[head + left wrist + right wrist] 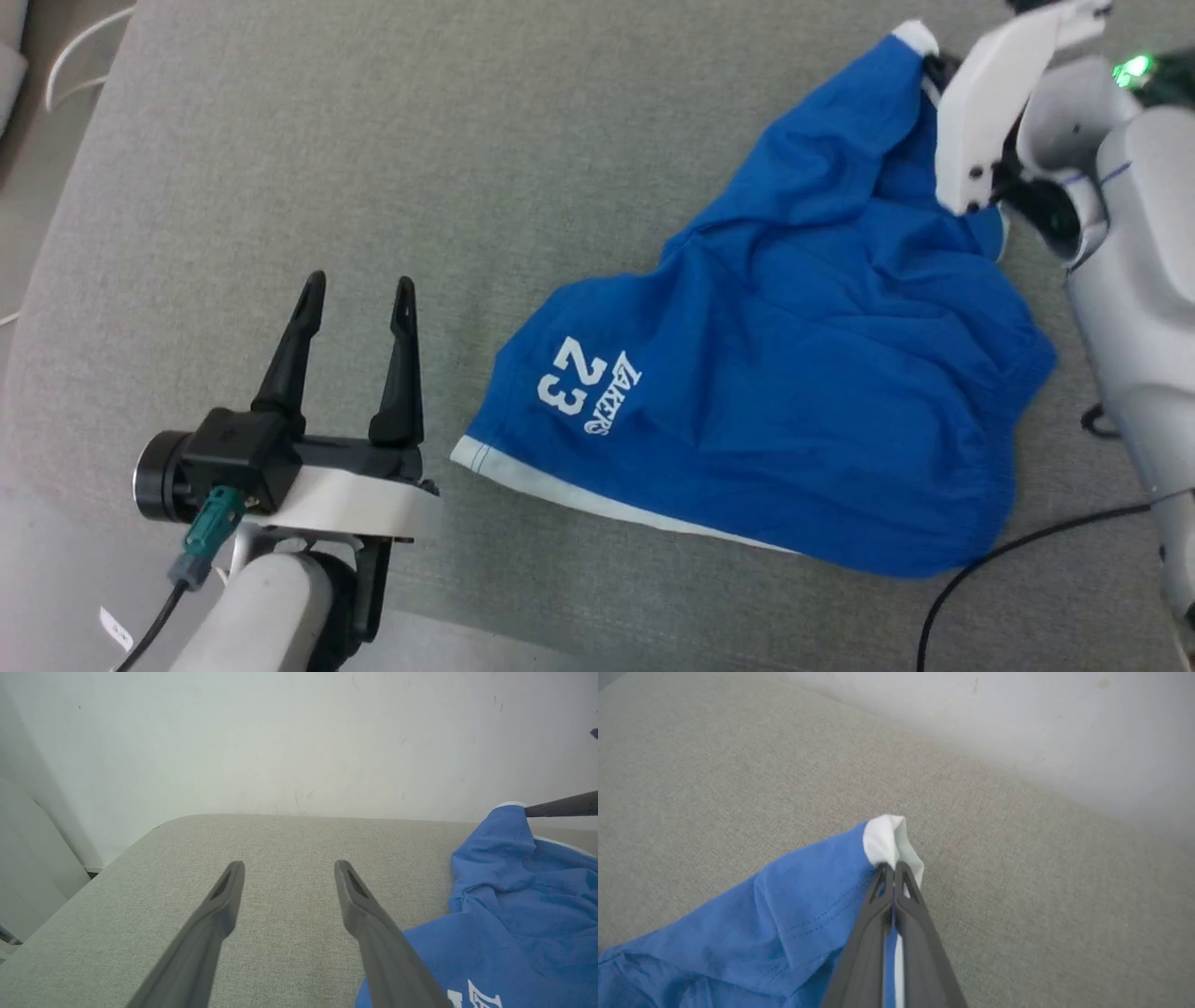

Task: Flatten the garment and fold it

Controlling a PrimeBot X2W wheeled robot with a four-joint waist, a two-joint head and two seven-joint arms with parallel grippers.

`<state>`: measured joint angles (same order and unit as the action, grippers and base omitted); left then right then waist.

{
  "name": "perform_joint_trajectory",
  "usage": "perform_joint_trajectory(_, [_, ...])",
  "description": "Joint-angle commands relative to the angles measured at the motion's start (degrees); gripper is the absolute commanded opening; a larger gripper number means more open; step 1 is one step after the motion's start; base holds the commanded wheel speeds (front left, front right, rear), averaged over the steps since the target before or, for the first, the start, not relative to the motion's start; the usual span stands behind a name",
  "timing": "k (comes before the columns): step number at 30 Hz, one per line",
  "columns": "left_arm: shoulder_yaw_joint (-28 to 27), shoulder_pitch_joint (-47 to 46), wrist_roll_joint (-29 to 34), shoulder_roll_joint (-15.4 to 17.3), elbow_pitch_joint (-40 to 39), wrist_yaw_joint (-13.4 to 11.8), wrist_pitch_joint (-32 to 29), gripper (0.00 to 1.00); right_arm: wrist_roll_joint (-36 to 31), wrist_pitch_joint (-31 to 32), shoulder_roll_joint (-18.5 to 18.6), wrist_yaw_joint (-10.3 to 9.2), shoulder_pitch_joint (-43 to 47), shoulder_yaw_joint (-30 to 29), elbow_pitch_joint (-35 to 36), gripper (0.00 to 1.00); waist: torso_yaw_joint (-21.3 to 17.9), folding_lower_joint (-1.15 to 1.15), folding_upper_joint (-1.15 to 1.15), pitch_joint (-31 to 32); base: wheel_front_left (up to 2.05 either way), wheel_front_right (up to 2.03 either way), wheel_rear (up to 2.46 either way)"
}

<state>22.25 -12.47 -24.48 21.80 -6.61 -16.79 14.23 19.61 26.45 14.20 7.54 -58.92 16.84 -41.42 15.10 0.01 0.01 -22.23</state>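
Right jaws on garment (hem, perhaps)

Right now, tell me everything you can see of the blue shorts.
The blue shorts are soft, bright blue fabric, crumpled and wrinkled, not yet flattened. A white trim band edges the near hem, and a white Lakers 23 print sits above it. They lie on the grey fabric surface, except one white-trimmed corner, raised and pinched in the shut right end effector.

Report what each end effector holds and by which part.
The right end effector is shut on the garment, pinching its white-trimmed corner. The left end effector is open, holding nothing.
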Motion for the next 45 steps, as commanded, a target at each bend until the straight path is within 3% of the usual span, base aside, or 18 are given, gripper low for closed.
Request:
perform_joint_trajectory(1, [-0.35,-0.84,0.68,-0.2,0.36,0.38,0.57,1.0,-0.49,-1.59,-0.38,-0.05,0.98,0.03,-1.52,0.26,0.62,-0.01,-0.01,-0.77,0.0,0.0,0.0])
perform_joint_trajectory(2, [-0.52,-0.76,0.74,-0.19,0.52,0.44,0.6,1.0,-0.44,-2.86,-0.71,-0.05,1.32,0.15,-2.42,0.35,0.39,-0.01,-0.01,-0.61,0.0,0.0,0.0])
perform_joint_trajectory(4, [-0.91,-0.43,0.81,-0.04,0.81,0.55,0.64,1.0,-0.04,-5.55,-1.23,-0.05,2.23,1.08,-3.3,1.0,-0.16,-0.01,-0.01,0.01,0.0,0.0,0.0])
perform_joint_trajectory(13, [-3.31,4.11,0.54,2.01,0.99,-1.18,0.54,1.0,6.1,-19.18,1.14,-0.05,13.72,5.67,4.36,1.0,-4.59,-0.01,-0.01,6.17,0.0,0.0,0.0])
perform_joint_trajectory(18, [-4.77,8.31,0.09,3.66,-0.33,-3.02,-0.58,1.0,9.0,-19.91,3.49,-0.05,23.56,3.94,13.57,1.0,-7.48,-0.01,-0.01,9.76,0.0,0.0,0.0])
perform_joint_trajectory(25, [-5.26,12.15,-0.16,5.22,-2.8,-4.55,-2.71,1.0,9.35,-10.51,5.81,-0.05,39.1,-2.68,27.01,1.0,-9.49,-0.01,-0.01,13.11,0.0,0.0,0.0])
perform_joint_trajectory(32, [-5.48,13.67,-0.28,6.06,-4.4,-5.36,-3.89,1.0,10.21,3.66,4.14,-0.05,48.63,-6.32,37.1,1.0,-10.11,-0.01,-0.01,13.84,0.0,0.0,0.0])
perform_joint_trajectory(37, [-4.99,13.45,-0.23,6.0,-4.83,-5.33,-4.14,1.0,11.47,11.92,1.81,-0.05,48.94,-6.66,38.71,1.0,-9.43,-0.01,-0.01,12.95,0.0,0.0,0.0])
perform_joint_trajectory(45, [-4.09,12.04,-0.16,5.52,-4.35,-4.8,-3.85,1.0,13.04,21.36,-0.8,-0.05,47.65,-5.62,35.44,1.0,-7.83,-0.01,-0.01,11.11,0.0,0.0,0.0])
